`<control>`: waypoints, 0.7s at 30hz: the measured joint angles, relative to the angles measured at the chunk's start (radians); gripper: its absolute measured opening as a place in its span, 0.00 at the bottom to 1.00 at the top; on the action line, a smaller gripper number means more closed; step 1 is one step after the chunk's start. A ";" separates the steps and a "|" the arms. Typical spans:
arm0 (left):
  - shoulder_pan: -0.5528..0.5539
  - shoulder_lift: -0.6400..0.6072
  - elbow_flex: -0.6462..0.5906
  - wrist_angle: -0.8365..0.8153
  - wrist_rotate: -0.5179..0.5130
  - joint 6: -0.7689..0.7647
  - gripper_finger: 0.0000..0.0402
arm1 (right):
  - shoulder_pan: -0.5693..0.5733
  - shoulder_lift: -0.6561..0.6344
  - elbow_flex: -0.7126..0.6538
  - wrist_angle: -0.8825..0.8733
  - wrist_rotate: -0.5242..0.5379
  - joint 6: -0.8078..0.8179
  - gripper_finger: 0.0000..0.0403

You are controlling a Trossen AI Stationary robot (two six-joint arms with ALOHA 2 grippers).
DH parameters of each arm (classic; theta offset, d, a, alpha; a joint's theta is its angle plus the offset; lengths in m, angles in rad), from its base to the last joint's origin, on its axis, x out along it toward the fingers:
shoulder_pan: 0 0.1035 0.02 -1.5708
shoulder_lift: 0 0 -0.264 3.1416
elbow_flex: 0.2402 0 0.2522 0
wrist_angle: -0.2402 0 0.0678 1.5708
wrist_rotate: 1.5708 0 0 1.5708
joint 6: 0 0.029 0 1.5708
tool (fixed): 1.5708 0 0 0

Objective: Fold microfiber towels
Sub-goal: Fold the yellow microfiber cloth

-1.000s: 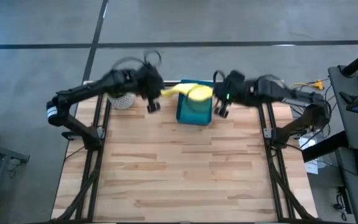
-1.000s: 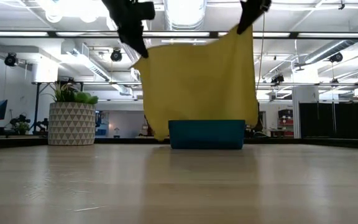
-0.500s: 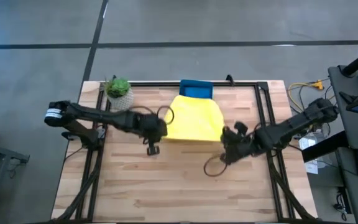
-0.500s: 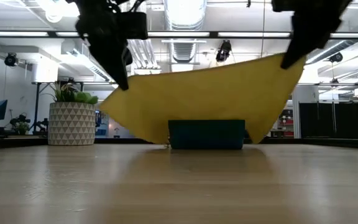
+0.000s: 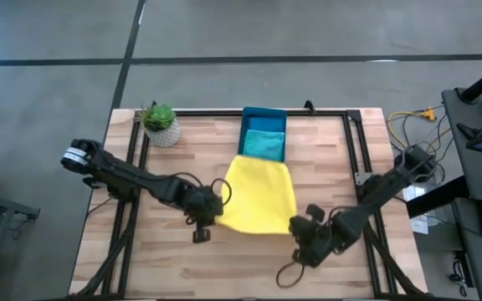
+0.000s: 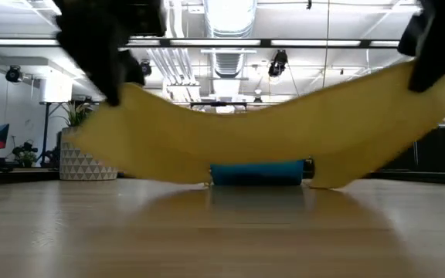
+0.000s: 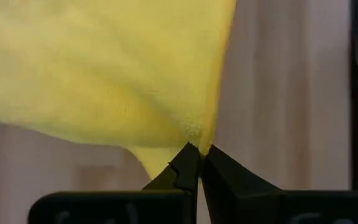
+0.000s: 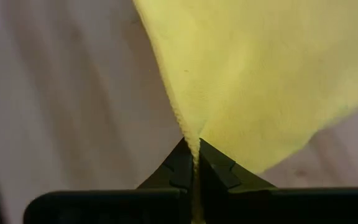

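Observation:
The yellow towel is spread in the air over the middle of the table, between my two grippers. My left gripper is shut on its near left corner, and my right gripper is shut on its near right corner. In the low view the towel sags in the middle and its far edge reaches down by the bin. A teal towel lies in the teal-blue bin at the far middle. The lime green and blue towels are out of view. My left gripper pinches the towel's near left corner between its two fingertips. The towel spreads away from the fingers, lifted above the table. My right gripper pinches the towel's near right corner between its two fingertips, right at the edge. The towel spreads away from it, lifted and sagging between the two holds.
A potted plant in a white patterned pot stands at the far left corner. The bin stands at the far middle edge. Bare wood lies on the near half of the table.
Both grippers have come from above the bin toward the table's near edge and gone down and apart, carrying the yellow towel. The towel hung like a curtain before. Now it is drawn out wide and low over the table's middle.

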 joint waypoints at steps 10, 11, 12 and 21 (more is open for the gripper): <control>-0.066 0.035 -0.009 0.027 0.094 -0.079 0.00 | 0.099 0.100 0.134 -0.010 -0.046 0.094 0.02; -0.066 0.031 -0.009 0.025 0.095 -0.071 0.00 | 0.105 0.096 0.132 -0.008 -0.050 0.098 0.02; -0.066 0.027 -0.009 0.025 0.100 -0.057 0.00 | 0.111 0.090 0.127 -0.004 -0.058 0.109 0.02; -0.072 -0.006 -0.009 0.040 0.275 0.057 0.00 | 0.158 0.003 0.029 0.195 -0.121 0.121 0.02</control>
